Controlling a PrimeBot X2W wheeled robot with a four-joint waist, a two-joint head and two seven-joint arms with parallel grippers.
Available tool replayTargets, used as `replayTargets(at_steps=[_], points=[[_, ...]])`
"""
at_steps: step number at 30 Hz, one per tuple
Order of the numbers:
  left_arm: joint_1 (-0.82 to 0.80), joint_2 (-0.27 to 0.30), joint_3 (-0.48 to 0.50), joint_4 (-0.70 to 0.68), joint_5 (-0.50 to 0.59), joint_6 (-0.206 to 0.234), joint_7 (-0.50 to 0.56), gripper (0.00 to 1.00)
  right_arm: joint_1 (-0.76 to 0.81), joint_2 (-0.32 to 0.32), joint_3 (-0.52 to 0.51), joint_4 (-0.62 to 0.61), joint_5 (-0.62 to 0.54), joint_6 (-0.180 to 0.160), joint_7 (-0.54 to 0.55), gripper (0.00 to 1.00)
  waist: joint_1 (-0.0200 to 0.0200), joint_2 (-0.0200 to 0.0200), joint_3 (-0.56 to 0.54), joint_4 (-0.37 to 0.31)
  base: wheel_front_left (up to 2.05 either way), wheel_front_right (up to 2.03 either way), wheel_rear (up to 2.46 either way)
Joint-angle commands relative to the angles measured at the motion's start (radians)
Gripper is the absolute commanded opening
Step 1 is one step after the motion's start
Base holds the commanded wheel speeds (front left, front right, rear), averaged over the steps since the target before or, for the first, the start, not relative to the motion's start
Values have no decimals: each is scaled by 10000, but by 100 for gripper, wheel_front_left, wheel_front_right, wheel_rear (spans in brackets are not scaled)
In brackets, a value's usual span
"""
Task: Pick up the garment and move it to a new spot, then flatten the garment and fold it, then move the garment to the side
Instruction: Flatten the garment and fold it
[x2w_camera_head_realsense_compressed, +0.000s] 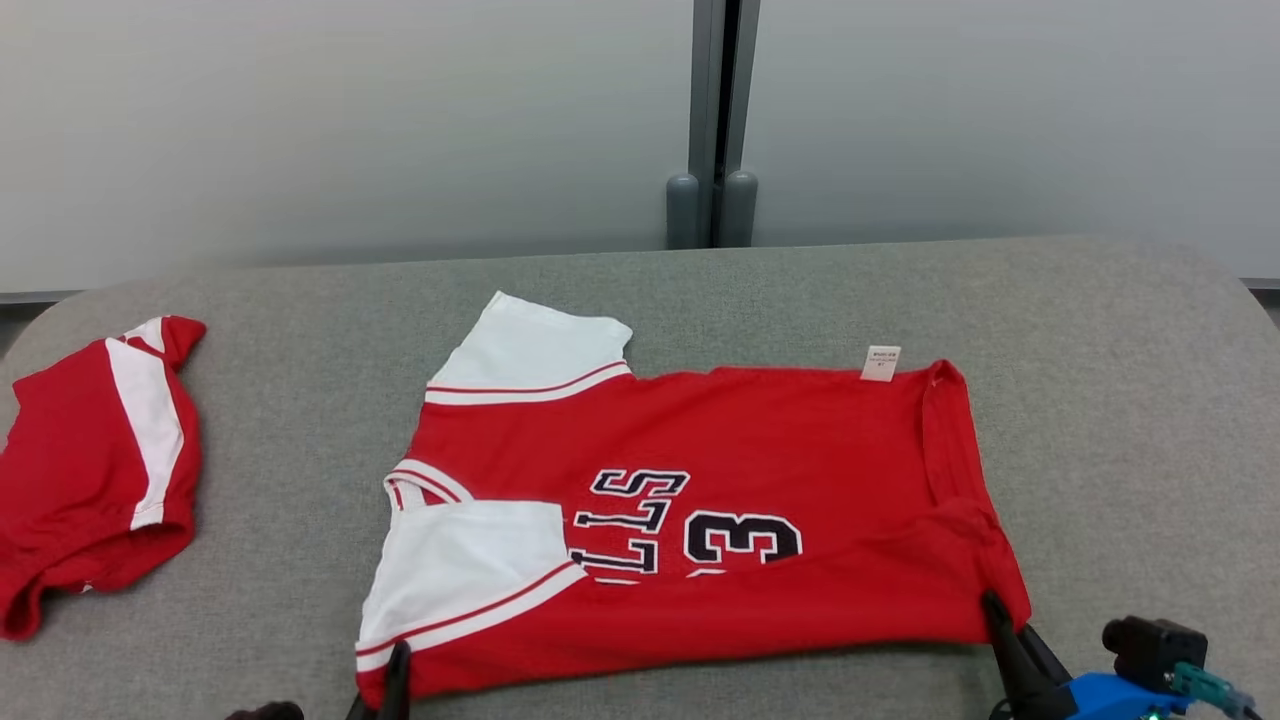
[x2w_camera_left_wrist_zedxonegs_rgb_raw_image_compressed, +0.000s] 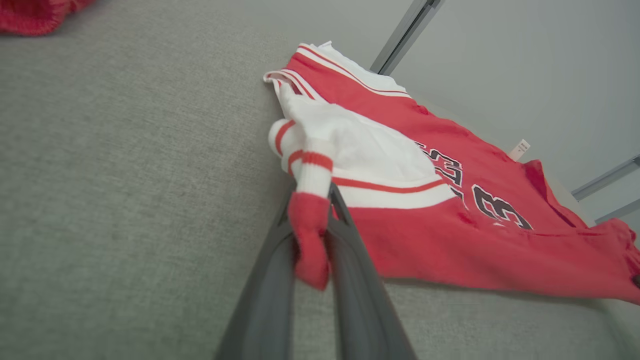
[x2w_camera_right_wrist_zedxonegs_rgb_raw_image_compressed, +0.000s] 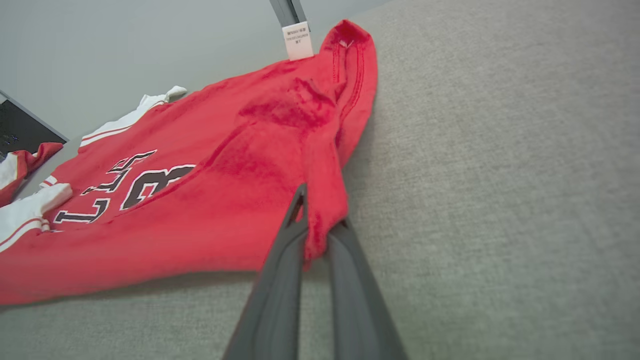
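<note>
Red jersey (x2w_camera_head_realsense_compressed: 760, 470) lies flat on the desk (x2w_camera_head_realsense_compressed: 1100, 330) in the head view. Left wrist view: left jaws pinch its shoulder corner (x2w_camera_left_wrist_zedxonegs_rgb_raw_image_compressed: 310, 235), almost closed. Right wrist view: right jaws clamp its hem corner (x2w_camera_right_wrist_zedxonegs_rgb_raw_image_compressed: 325, 217). Folding step, likely; next, lift both corners evenly across.

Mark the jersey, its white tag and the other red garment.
jersey (x2w_camera_head_realsense_compressed: 780, 440), head view, red panel above the number.
tag (x2w_camera_head_realsense_compressed: 880, 363), head view, middle of the white label.
other red garment (x2w_camera_head_realsense_compressed: 60, 450), head view, red cloth left of its white stripe.
</note>
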Motion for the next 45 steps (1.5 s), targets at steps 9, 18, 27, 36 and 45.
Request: replayTargets(at_steps=[9, 18, 27, 36, 45], points=[[1281, -43, -166, -1023, 205, 320, 26, 0, 1800, -265, -662, -1596, -133, 1, 778, 0, 1, 1, -208, -71, 0, 0, 0], [891, -67, 193, -882, 677, 519, -26, 100, 1968, 60, -1216, -2134, -962, 1, 1138, 100, 1, 1, -232, -211, 0, 0, 0], [6, -386, 1786, -2162, 2430, 461, -34, 100, 957, 418, -1584, -2719, -1798, 1, 467, 100, 1, 1, -262, -331, 0, 0, 0], [-824, -821, 2806, -2727, 4304, 268, -33, 100, -32, 697, -1455, -2796, -2626, 3, -13, 100, 1, 1, -255, -417, 0, 0, 0], [-953, -1009, 3382, -2249, 5539, 75, -36, 100, 109, 1020, -1832, -3452, -3409, 3, -42, 100, 1, 1, -222, -482, 0, 0, 0]])
